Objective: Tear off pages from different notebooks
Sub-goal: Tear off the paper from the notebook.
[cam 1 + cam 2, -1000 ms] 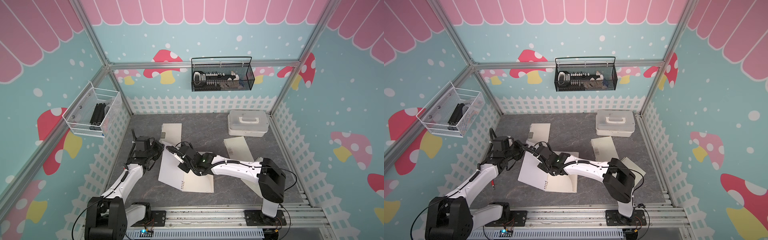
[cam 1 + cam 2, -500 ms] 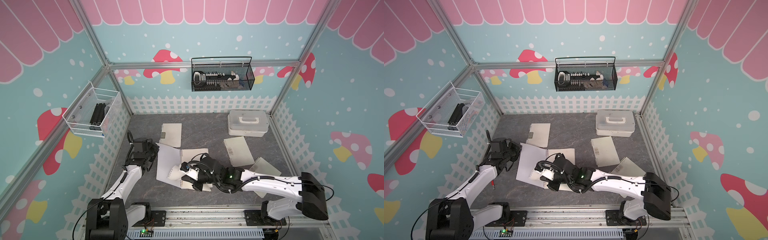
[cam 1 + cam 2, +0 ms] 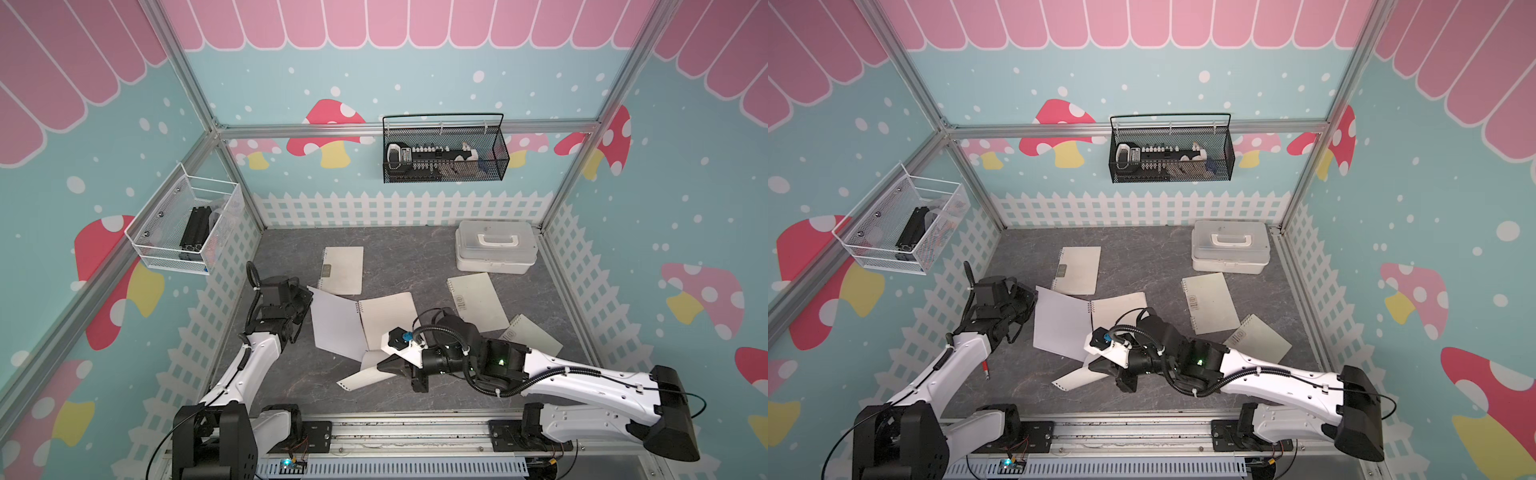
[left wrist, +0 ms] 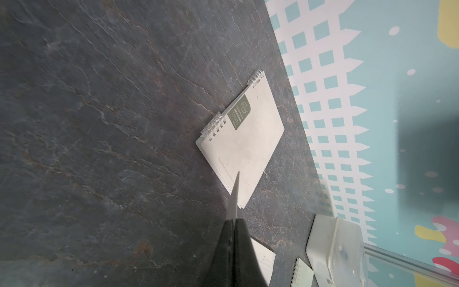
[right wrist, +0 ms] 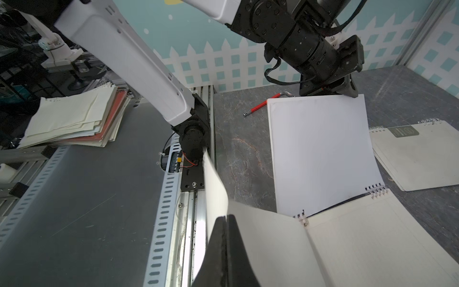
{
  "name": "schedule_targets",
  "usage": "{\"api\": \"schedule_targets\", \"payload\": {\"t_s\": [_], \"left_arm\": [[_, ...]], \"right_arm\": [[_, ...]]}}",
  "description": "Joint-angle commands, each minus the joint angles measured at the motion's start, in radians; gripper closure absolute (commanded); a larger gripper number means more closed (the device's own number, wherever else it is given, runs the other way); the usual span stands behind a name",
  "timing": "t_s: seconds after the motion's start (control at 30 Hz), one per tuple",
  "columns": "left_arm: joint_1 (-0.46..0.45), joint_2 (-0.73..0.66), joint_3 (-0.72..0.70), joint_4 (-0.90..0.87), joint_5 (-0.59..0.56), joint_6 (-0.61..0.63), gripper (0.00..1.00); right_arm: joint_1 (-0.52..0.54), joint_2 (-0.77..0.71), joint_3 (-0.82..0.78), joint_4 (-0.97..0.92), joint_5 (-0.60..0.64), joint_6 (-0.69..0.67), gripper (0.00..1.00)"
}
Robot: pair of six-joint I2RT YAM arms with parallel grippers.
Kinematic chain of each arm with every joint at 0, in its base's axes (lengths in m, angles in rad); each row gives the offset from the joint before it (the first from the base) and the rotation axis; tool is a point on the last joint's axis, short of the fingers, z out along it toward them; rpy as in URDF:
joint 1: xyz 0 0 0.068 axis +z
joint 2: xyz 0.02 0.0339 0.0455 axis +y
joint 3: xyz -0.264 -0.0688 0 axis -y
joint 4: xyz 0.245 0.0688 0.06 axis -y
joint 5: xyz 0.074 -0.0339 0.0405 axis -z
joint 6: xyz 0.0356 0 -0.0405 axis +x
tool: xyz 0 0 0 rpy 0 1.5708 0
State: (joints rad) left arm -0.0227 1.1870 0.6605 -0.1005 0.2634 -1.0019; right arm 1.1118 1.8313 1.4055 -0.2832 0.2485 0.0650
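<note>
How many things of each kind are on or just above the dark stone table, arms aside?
Notebooks: 4
Page: 1
Box: 1
Red tool: 1
Total: 7

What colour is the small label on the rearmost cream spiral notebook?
Dark olive green label, clearest in the left wrist view.

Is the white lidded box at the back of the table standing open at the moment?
No, the white box is shut, with its handle lying flat on the closed top.
</note>
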Motion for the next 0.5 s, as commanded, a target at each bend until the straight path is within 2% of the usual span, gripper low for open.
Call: {"api": "schedule_targets", "payload": {"t_s": [0.0, 0.23, 0.37, 0.47], "left_arm": [[0.000, -0.015, -0.016, 0.007, -0.104, -0.070, 1.00], [0.017, -0.011, -0.024, 0.009, -0.186, -0.096, 1.00], [0.046, -0.033, -0.022, -0.011, -0.191, -0.078, 1.00], [0.062, -0.053, -0.023, -0.026, -0.195, -0.065, 1.00]], "right_arm": [[0.003, -0.057, -0.110, 0.174, -0.050, -0.067, 1.00], [0.045, -0.246, -0.319, 0.307, -0.336, -0.018, 1.00], [0.072, -0.419, -0.414, 0.292, -0.516, 0.028, 1.00], [0.081, -0.537, -0.462, 0.243, -0.586, 0.043, 1.00]]}}
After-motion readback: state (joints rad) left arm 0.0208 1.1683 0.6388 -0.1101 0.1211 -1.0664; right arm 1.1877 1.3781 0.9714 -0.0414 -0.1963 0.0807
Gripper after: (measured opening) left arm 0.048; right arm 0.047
